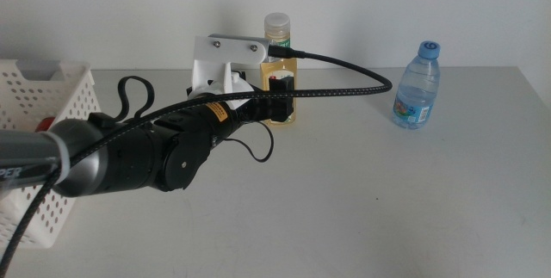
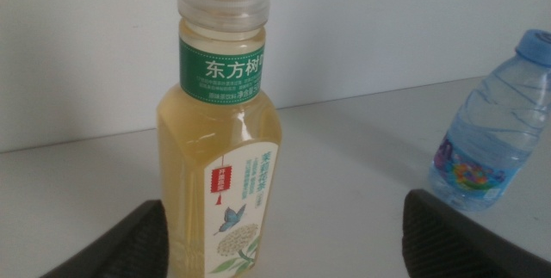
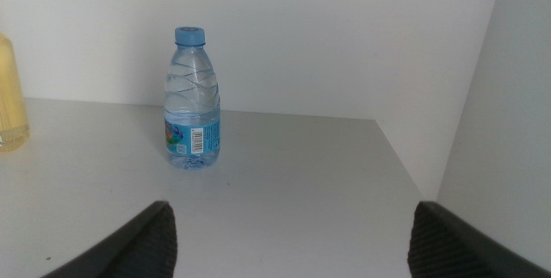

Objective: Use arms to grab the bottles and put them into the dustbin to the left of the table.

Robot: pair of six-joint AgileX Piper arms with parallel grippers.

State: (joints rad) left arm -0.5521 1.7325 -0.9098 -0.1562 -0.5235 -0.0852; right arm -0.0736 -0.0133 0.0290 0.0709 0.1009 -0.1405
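The tall yellow tea bottle (image 1: 280,76) with a green label stands upright at the back middle of the table (image 1: 362,200). My left gripper (image 1: 274,106) reaches it from the left. In the left wrist view the tea bottle (image 2: 219,140) stands between the open jaws of the left gripper (image 2: 288,205), nearer one jaw and untouched. The small clear water bottle (image 1: 417,84) with a blue cap stands upright at the back right. My right gripper (image 3: 293,213) is open and empty, some way short of the water bottle (image 3: 192,101). The right arm is out of the middle view.
The white perforated dustbin (image 1: 47,89) sits at the table's left edge, partly behind the left arm, with a bit of red (image 1: 43,125) showing inside. A black cable (image 1: 362,84) arcs from the wrist housing (image 1: 225,54) over the table. A white wall stands close behind.
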